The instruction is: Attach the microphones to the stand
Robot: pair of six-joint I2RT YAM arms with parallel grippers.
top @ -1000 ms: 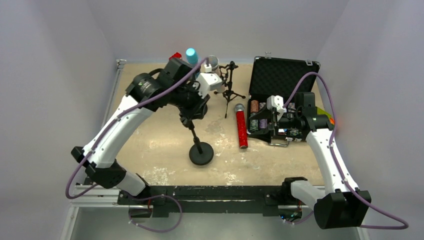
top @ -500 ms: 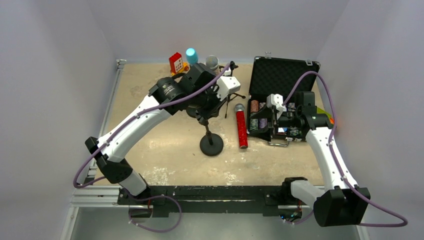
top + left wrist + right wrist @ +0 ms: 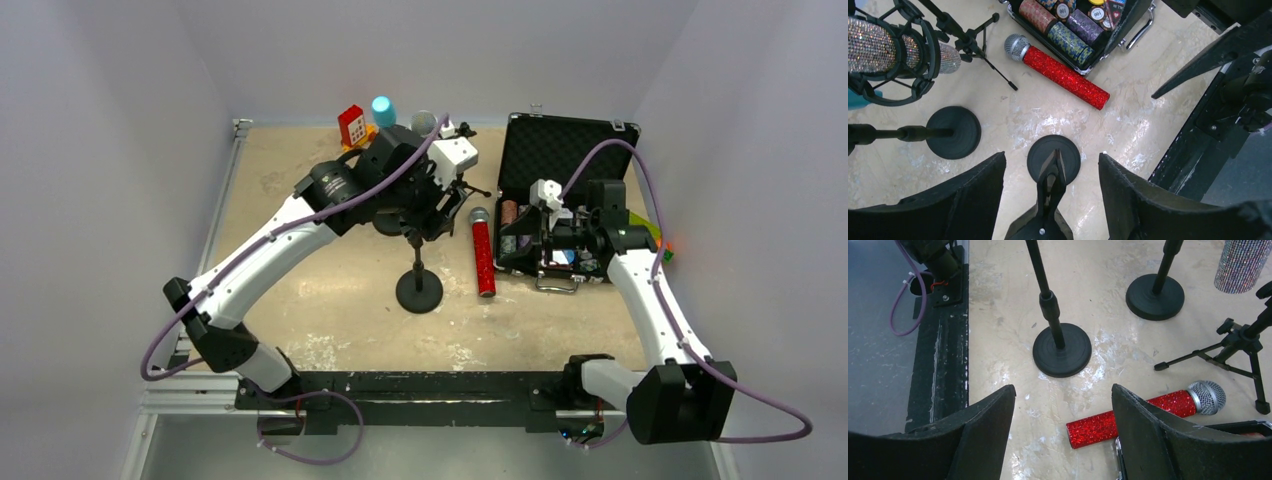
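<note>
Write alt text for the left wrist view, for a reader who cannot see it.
The open left tool frames the clip of a black round-base stand, seen from above. Beyond, a red mic lies on the table beside an open case; a silver mic sits in a mount at upper left.

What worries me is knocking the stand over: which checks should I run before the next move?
1. Stand upright, base flat on table: ok.
2. Left end effector open around the clip, not touching it: ok.
3. Right end effector open and empty: ok.
4. Red mic lying free beside the case: ok.
5. Silver mic seated in its tripod mount: ok.
6. Blue mic mounted: cannot tell, its lower part is hidden.
</note>
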